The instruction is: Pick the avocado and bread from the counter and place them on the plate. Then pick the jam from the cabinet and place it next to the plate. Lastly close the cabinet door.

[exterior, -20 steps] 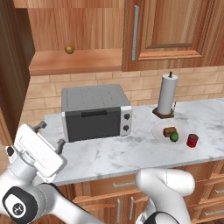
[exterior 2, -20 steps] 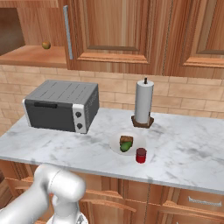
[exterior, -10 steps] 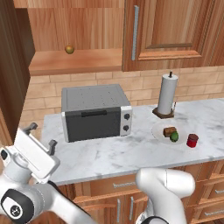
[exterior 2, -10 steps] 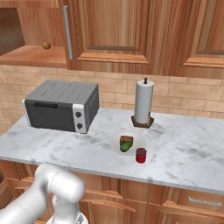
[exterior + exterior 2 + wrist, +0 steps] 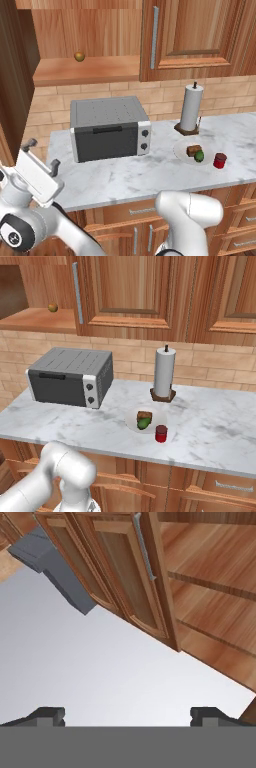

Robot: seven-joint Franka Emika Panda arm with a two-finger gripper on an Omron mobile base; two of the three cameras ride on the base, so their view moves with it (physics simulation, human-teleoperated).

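White Franka arm folded low at left edge of left base view, elbow bulge bottom centre. White hand with two-finger gripper (image 5: 41,154) tilted up-left, dark fingertips (image 5: 30,144) spread wide, nothing between them. Hand view: both tips (image 5: 47,714) far apart, gripper (image 5: 129,716) empty.

So the plate (image 5: 183,148) sits on the counter (image 5: 115,177) at right of the frame, bread (image 5: 193,150) and avocado (image 5: 199,156) both on it, touching. Jam (image 5: 219,160) is just right of the plate. Paper towel stand (image 5: 191,108) behind the plate, toaster oven (image 5: 109,127) off to the left. Upper left, a round fruit (image 5: 79,56) sits on the open cabinet (image 5: 85,70) shelf.
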